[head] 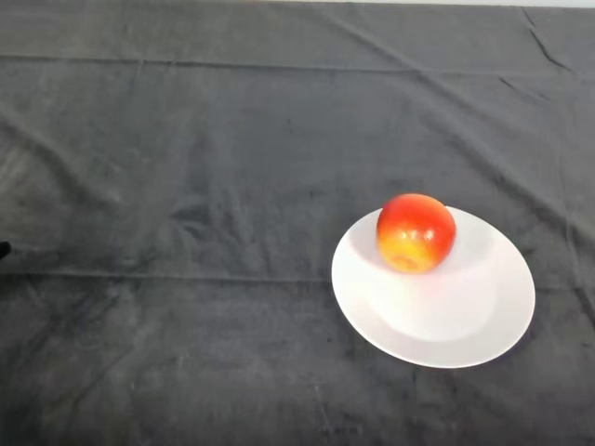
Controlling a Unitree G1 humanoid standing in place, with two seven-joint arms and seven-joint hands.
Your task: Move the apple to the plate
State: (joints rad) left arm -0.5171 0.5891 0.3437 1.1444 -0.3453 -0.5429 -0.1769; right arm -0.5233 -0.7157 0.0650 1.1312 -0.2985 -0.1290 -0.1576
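Note:
A red and yellow apple (416, 232) sits on the far left part of a white round plate (465, 325), which lies on the dark cloth at the right of centre. Only a small black tip of my left hand (4, 249) shows at the view's left edge, far from the apple and the plate. It holds nothing that I can see.
The dark grey cloth (204, 186) covers the whole table and has folds and creases. A pale strip of the table's far edge (465, 3) shows at the top.

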